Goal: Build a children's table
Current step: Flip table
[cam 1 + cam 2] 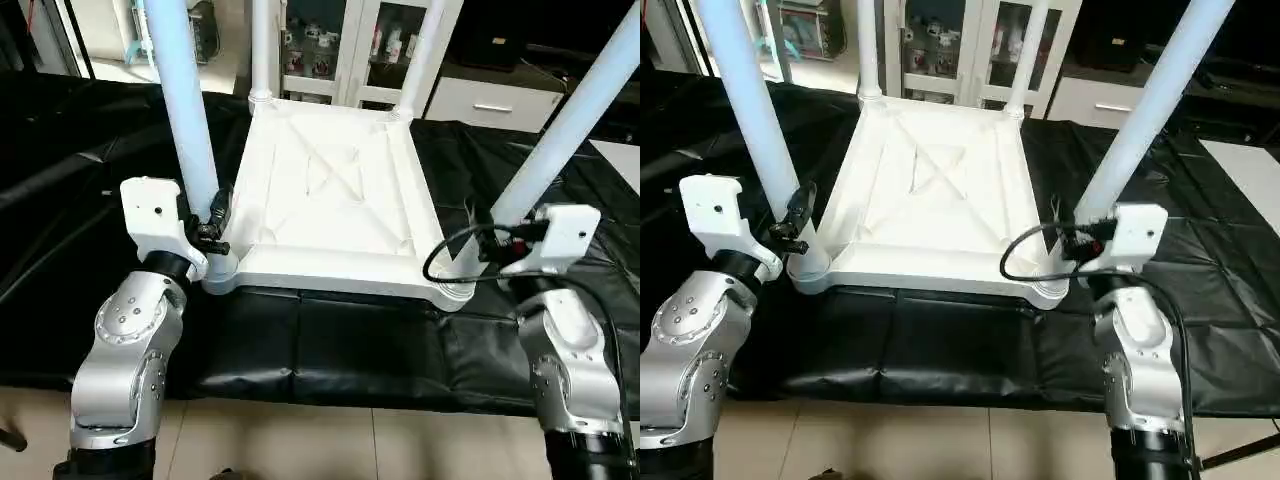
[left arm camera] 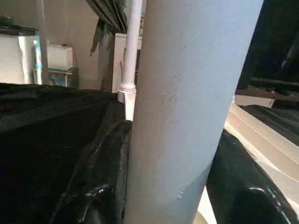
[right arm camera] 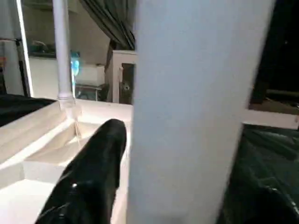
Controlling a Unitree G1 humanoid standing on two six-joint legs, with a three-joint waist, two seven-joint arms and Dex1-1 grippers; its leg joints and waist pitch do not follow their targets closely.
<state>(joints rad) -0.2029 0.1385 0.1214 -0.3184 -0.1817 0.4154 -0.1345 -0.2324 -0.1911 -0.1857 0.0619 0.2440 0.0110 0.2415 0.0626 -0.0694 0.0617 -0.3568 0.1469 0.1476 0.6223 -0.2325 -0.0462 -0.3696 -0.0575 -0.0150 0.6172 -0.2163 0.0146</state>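
The children's table lies upside down, its X-ribbed white top (image 1: pixel 330 190) flat on the black cover. All of its legs stand up from the corner sockets. My left gripper (image 1: pixel 215 225) is shut on the near-left leg (image 1: pixel 190 110) just above its socket. In the left wrist view black fingers (image 2: pixel 103 177) press both sides of that leg (image 2: pixel 187 93). My right gripper (image 1: pixel 492 240) is closing on the near-right leg (image 1: pixel 570 130) low down. In the right wrist view a black finger (image 3: pixel 93 177) stands beside that leg (image 3: pixel 191 93) with a gap between them. The two far legs (image 1: pixel 262 50) (image 1: pixel 420 60) stand untouched.
A black sheet (image 1: pixel 80 200) covers the work table, whose front edge (image 1: pixel 330 395) runs just ahead of my forearms. White cabinets (image 1: pixel 340 50) and a drawer unit (image 1: pixel 490 100) stand behind. Tiled floor (image 1: pixel 300 440) shows below.
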